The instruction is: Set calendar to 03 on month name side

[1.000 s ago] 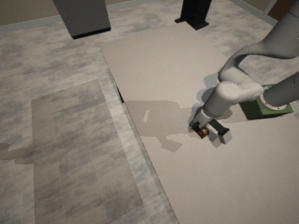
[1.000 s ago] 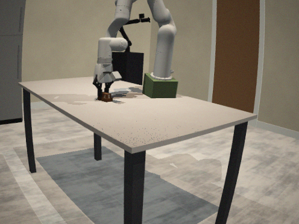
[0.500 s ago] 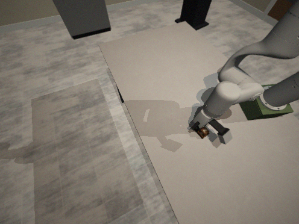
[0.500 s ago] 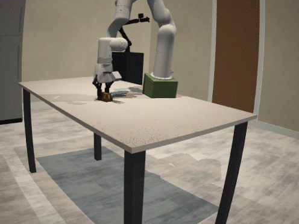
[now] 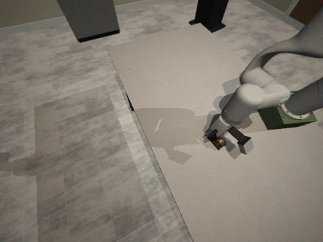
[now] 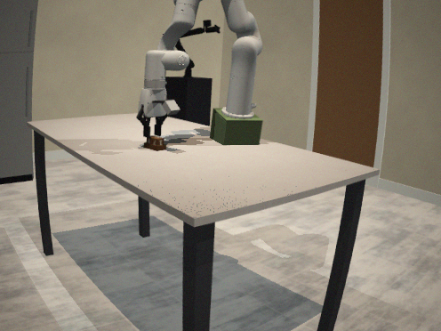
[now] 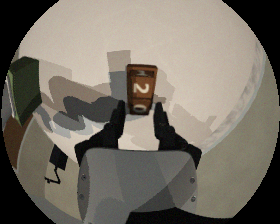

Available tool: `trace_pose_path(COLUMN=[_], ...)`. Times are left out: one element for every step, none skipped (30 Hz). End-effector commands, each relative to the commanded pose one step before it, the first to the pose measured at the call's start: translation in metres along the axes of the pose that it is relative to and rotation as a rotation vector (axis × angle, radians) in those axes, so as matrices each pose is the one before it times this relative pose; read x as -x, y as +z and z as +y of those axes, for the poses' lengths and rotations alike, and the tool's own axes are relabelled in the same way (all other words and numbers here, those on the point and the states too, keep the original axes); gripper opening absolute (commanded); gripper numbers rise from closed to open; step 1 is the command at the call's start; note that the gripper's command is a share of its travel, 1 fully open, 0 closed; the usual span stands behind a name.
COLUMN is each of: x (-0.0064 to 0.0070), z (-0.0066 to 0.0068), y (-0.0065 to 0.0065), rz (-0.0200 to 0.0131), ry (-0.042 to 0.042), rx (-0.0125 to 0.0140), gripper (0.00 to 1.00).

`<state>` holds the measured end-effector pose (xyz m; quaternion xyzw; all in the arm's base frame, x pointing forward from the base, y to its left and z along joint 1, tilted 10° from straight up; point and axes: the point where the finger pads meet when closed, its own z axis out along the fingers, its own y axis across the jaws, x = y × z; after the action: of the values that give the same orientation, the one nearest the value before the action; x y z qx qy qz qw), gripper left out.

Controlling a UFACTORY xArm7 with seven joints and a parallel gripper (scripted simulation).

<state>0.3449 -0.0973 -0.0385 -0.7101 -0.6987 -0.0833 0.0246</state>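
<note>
The brown calendar tray (image 5: 215, 143) (image 6: 155, 147) (image 7: 142, 66) sits on the table and looks flat. In the wrist view, a brown cube face with a white 2 (image 7: 141, 88) points up, turned sideways. A rounded white digit, like a 0 (image 7: 139, 108), shows nearer the gripper, between the fingertips. The digits on the month's side are too small to read in the top and exterior views, and the month's name is not legible. My gripper (image 6: 152, 134) (image 7: 139, 108) is open, its fingers standing apart on both sides of the calendar's near end, with a gap on each side.
The arm's green base block (image 5: 277, 118) (image 6: 237, 130) (image 7: 27, 87) stands on the table. A grey cabinet (image 5: 88, 9) (image 6: 15, 88) and a black stand (image 5: 215, 6) (image 6: 191, 97) are beyond the table. Arm shadows fall around the calendar.
</note>
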Motion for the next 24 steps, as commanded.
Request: trace_pose_path(x=[0.00043,0.0,0.0,0.0,0.0,0.0,0.0,0.0,0.0,0.0,0.00001,0.0,0.0,0.0,0.0,-0.00001,0.0,0.0,0.0,0.0,0.0,0.0,0.0,0.0], z=[0.00102,-0.00001,0.00001,0.00001,0.00001,0.0,0.0,0.00001,-0.00001,-0.00003,0.00004,-0.00001,0.00001,-0.00001,0.00002,-0.00004,0.00002,0.00001,-0.00001,-0.00001,-0.00002,-0.00001,0.0,0.0], y=[-0.02199,-0.00465,-0.0046,-0.00448,-0.00431,0.0,0.0,-0.00409,-0.00384,-0.00355,-0.00327,-0.00294,-0.00263,-0.00232,-0.00202,-0.00171,-0.00144,-0.00118,-0.00093,-0.0007,-0.00049,-0.00031,0.0,0.0], rz=[0.0069,-0.00001,0.00001,0.00001,0.0,0.0,0.0,0.0,-0.00001,-0.00001,0.00001,0.0,0.0,0.0,0.0,-0.00001,0.00002,0.00001,0.0,-0.00001,-0.00001,-0.00001,0.0,0.0], ry=[-0.00039,0.0,0.00001,0.00001,0.00001,0.0,0.0,0.0,-0.00001,-0.00001,0.00002,-0.00001,0.0,0.0,0.00001,-0.00001,0.00001,0.0,0.0,0.0,0.0,0.0,0.0,0.0], rx=[0.00213,-0.00002,0.00003,0.00004,0.00004,0.0,0.0,0.00002,-0.00003,-0.00008,0.00012,-0.00004,0.00002,-0.00002,0.00006,-0.00013,0.00009,0.00005,-0.00001,-0.00004,-0.00005,-0.00004,0.0,0.0], gripper=[0.47,0.47,0.47,0.47,0.47,0.47,0.47,0.47,0.47,0.47,0.47,0.47,0.47,0.47,0.47,0.47,0.47,0.47,0.47,0.47,0.47,0.47,0.47,0.47])
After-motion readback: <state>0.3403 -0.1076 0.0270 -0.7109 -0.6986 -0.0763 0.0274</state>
